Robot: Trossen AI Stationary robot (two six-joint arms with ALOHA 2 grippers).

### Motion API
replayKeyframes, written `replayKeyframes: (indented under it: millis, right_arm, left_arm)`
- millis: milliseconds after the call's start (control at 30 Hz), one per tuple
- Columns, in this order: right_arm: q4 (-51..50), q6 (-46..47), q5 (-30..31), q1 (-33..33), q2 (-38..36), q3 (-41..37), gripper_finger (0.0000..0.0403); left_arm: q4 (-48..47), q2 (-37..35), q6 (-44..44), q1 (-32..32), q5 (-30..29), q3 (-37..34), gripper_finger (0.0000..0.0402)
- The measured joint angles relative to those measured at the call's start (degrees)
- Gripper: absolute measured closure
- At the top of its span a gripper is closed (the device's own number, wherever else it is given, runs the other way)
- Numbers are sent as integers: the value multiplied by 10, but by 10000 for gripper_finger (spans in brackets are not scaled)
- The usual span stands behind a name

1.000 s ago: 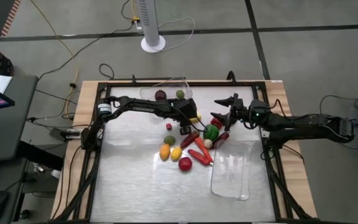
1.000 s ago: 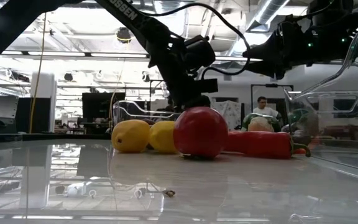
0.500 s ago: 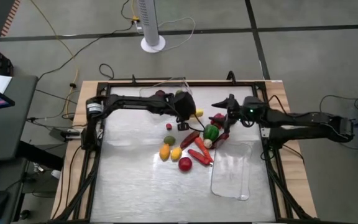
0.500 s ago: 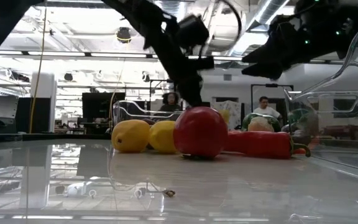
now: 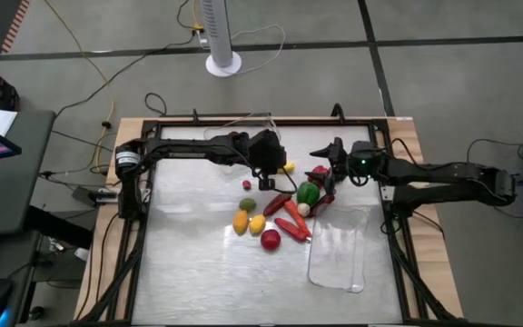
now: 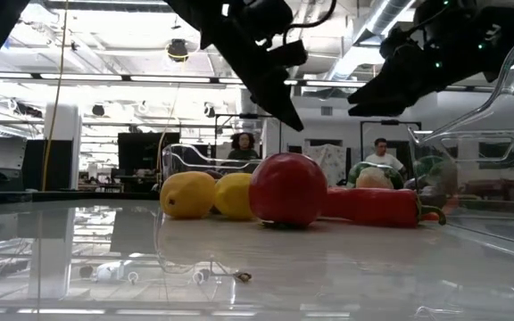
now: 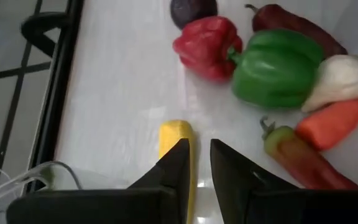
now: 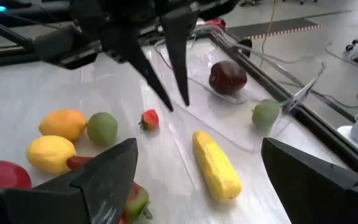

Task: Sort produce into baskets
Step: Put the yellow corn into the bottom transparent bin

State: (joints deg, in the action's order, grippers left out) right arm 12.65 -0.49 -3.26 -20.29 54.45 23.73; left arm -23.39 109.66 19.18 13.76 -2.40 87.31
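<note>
Toy produce lies in a heap mid-table: a green pepper [image 5: 309, 193], a red pepper [image 7: 207, 45], a carrot [image 5: 291, 227], a red apple [image 5: 271, 240], an orange [image 5: 241, 221], a lemon [image 5: 257, 223] and a strawberry [image 5: 247, 184]. A yellow corn piece [image 5: 286, 167] lies apart at the far side. My left gripper [image 5: 267, 183] hangs above the table just beside the corn [image 7: 178, 140], with a narrow gap between its fingers and nothing in it. My right gripper [image 5: 320, 165] is wide open and empty, above the heap's far right side. One clear basket [image 5: 243, 120] at the far edge holds a dark purple piece [image 8: 227, 76] and a green one [image 8: 266, 114].
A second clear basket [image 5: 339, 250] lies at the near right, beside the heap. A black frame [image 5: 152, 136] runs around the table. The table's near left part is bare metal. People stand far back in the room in the low view.
My left gripper has risen from behind the red apple and drawn a little toward the far edge, its arm pulling back to the left. My right gripper has dipped slightly. The produce has stayed where it was.
</note>
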Motion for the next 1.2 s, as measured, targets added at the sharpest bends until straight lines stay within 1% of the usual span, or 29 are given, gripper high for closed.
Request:
replayKeyframes:
  millis: [67, 167, 300, 400, 467, 567, 733, 867, 900, 967, 1033, 1067, 1100, 1200]
  right_arm:
    - [-4, 0, 1, 0, 11, 0, 31]
    - [-12, 0, 1, -1, 34, 0, 31]
    - [-66, 0, 1, -1, 64, 27, 31]
    - [-89, -9, 2, -1, 86, 53, 31]
    - [-91, -15, 2, -1, 98, 61, 31]
    - [-65, -16, 3, -1, 109, 65, 31]
    - [-70, -25, 3, -1, 110, 64, 31]
    - [-73, -28, 3, -4, 103, 64, 31]
    - [-71, -28, 4, -4, 103, 64, 31]
    - [-74, -29, 3, -5, 98, 64, 31]
    - [-73, -28, 3, -5, 96, 64, 31]
    - [-74, -28, 4, -5, 94, 64, 31]
    - [-78, -28, 3, -5, 93, 64, 31]
    - [-77, -29, 3, -5, 92, 64, 31]
  left_arm:
    - [4, 11, -4, 0, -9, 0, 346]
    - [4, 35, -4, 0, -19, 0, 323]
    - [13, 52, -4, 0, -13, 0, 273]
    - [25, 66, -3, 0, -13, 0, 231]
    - [38, 76, -1, 1, -10, 0, 204]
    - [60, 92, 1, 6, -9, 1, 169]
    - [60, 117, 0, 20, -28, 0, 132]
    - [64, 131, 6, 31, -32, 2, 129]
    - [63, 134, 3, 32, -25, 2, 132]
    - [65, 137, 10, 31, -30, 4, 146]
    - [45, 138, 13, 31, -17, 2, 168]
    - [35, 141, 17, 30, -21, 0, 182]
    - [33, 143, 25, 29, -24, 0, 197]
    - [23, 141, 25, 29, -8, 0, 244]
